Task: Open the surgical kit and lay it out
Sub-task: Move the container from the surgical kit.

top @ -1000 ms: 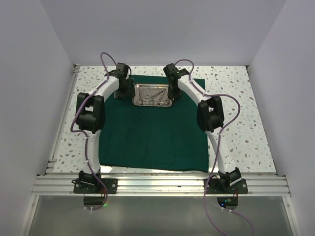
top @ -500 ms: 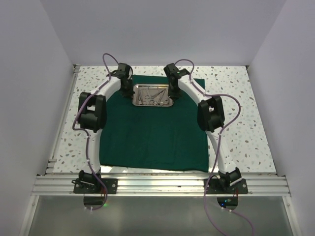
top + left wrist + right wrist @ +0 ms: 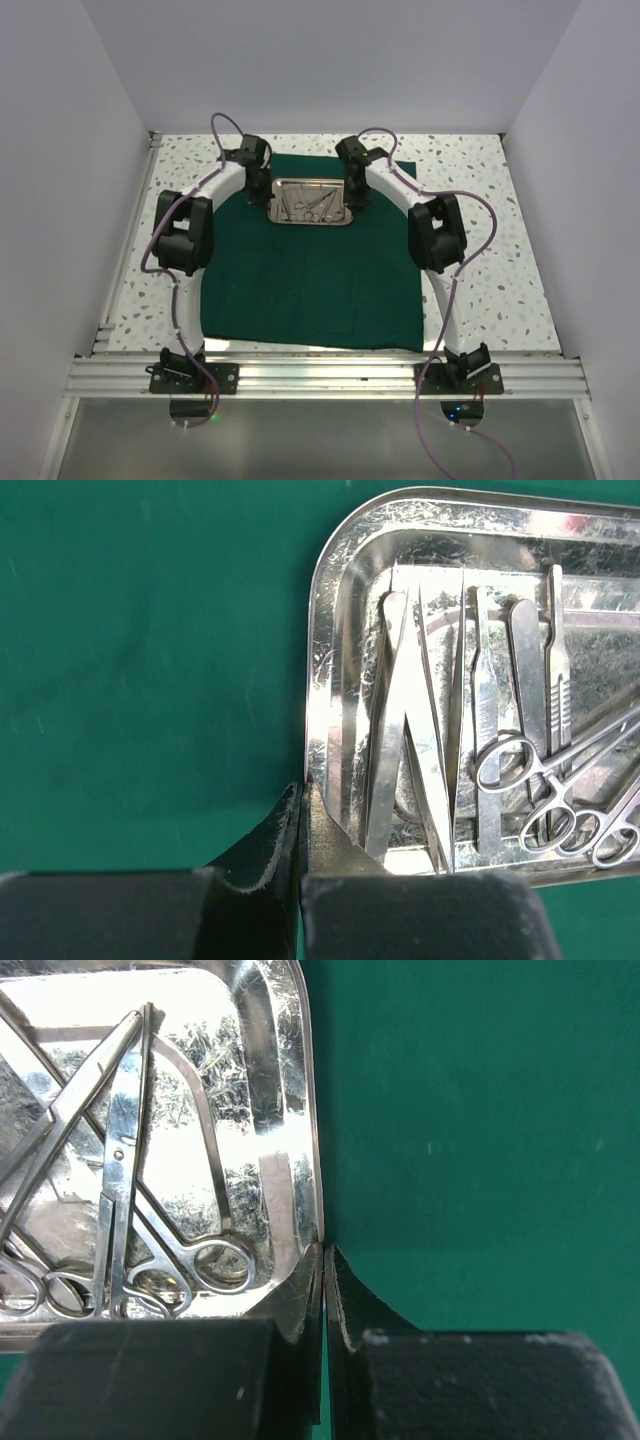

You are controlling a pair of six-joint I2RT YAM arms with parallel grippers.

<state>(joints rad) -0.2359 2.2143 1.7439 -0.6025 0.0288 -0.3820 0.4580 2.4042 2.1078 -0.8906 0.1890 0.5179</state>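
Observation:
The dark green cloth [image 3: 310, 285] lies spread flat on the table. On its far part sits the steel tray [image 3: 311, 222] holding several slim silver instruments [image 3: 312, 200]. My left gripper [image 3: 267, 196] is shut on the tray's left rim, seen close in the left wrist view as gripper [image 3: 302, 792] on rim [image 3: 322, 680], beside tweezers [image 3: 400, 740]. My right gripper [image 3: 356, 196] is shut on the right rim, seen in the right wrist view as gripper [image 3: 325, 1252] on rim [image 3: 308, 1110], near ring-handled forceps [image 3: 125, 1200].
The speckled table [image 3: 480, 250] shows around the cloth, with white walls on three sides. An aluminium rail [image 3: 320, 375] with both arm bases runs along the near edge. Purple cables [image 3: 225, 125] loop above the wrists.
Both grippers have shut on the tray's side rims. The tray and both wrists have shifted slightly toward the near side of the cloth.

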